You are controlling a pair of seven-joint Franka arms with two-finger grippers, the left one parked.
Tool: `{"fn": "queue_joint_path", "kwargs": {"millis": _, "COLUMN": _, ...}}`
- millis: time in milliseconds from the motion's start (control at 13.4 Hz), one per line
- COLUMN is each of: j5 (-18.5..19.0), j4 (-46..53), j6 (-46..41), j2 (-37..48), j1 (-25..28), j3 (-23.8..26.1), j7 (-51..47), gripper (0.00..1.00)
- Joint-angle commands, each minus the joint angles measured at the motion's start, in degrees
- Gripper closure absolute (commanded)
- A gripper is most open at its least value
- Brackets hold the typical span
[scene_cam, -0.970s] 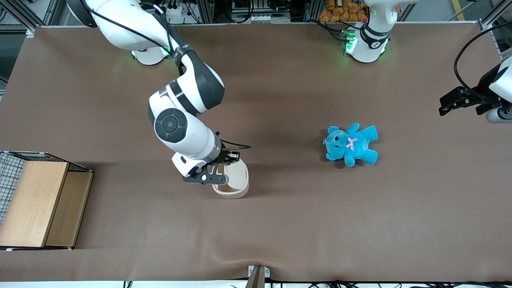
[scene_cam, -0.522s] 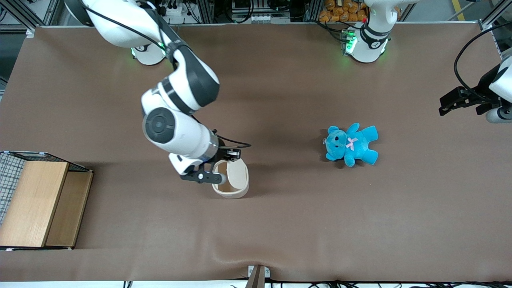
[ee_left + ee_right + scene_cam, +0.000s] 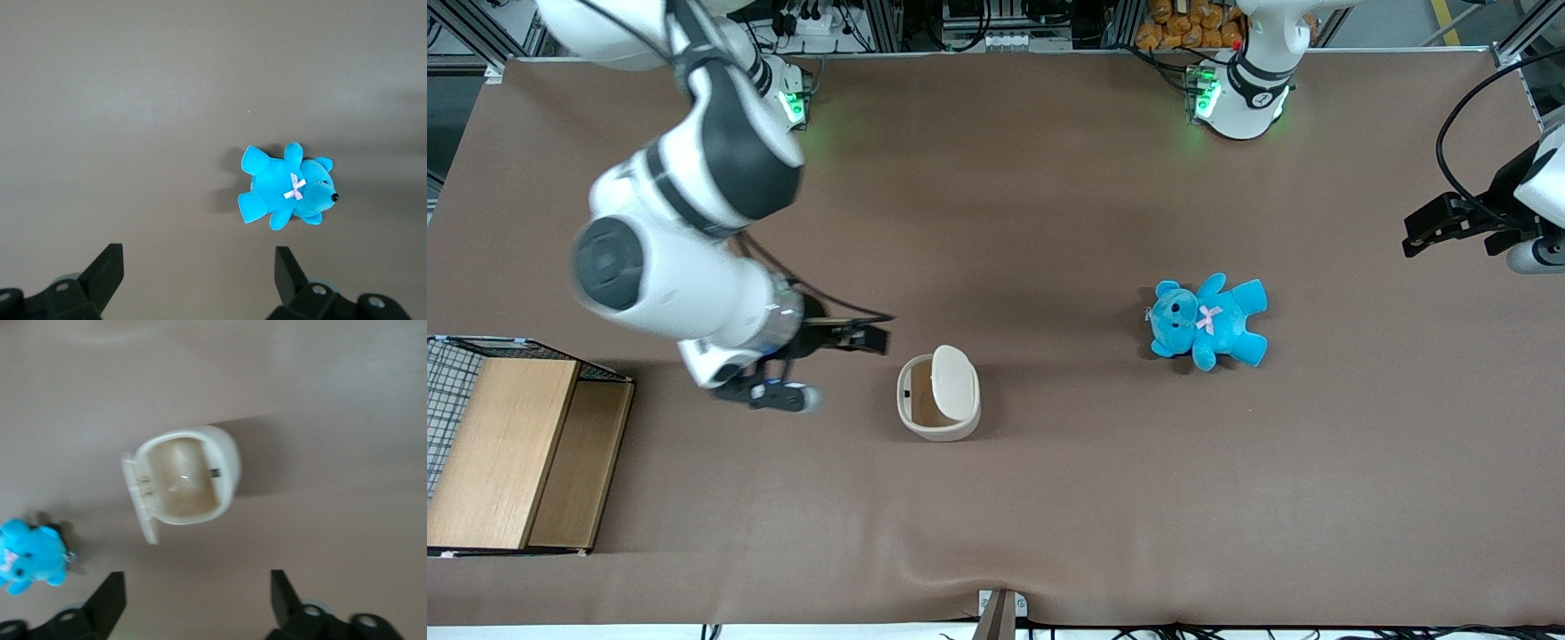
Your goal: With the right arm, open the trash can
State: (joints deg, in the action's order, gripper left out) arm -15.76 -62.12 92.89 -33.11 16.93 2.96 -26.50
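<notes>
Right wrist cam: trash can [image 3: 190, 477] lid up, brownish inside; gripper [image 3: 818, 364] empty, jaws wide, beside it.

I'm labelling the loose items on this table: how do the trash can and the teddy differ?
The trash can is cream-white hard plastic; the teddy is bright blue plush with a pink bow. The can stands upright with its lid raised, showing a brownish inside; the teddy lies flat. The can is closer to the gripper, open and apart from it; the teddy lies toward the parked arm's end. Both rest on the table, similar in size.

Smooth cream plastic trash can [image 3: 938, 396], plush teddy [image 3: 1208, 321], matt brown tablecloth [image 3: 1049, 498].
</notes>
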Motion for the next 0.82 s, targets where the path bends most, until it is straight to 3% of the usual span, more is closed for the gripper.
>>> {"fn": "queue_joint_path", "kwargs": {"millis": 0, "j5": -1.38, "j4": -1.43, "j6": -3.23, "j2": 1.47, "j1": -6.72, "j3": 0.65, "j7": 9.50, "gripper": 0.00}}
{"fn": "queue_joint_path", "kwargs": {"millis": 224, "j5": -0.33, "j4": -1.52, "j6": -5.96, "j2": 1.56, "j1": -10.33, "j3": 0.47, "j7": 14.72, "gripper": 0.00}}
{"fn": "queue_joint_path", "kwargs": {"millis": 522, "j5": 6.51, "j4": -2.65, "j6": -6.49, "j2": 3.66, "j1": -12.71, "j3": 0.56, "j7": 14.90, "gripper": 0.00}}
{"fn": "queue_joint_path", "kwargs": {"millis": 746, "j5": 7.93, "j4": -7.30, "j6": -6.76, "j2": 9.01, "j1": -13.59, "j3": 0.56, "j7": 16.83, "gripper": 0.00}}
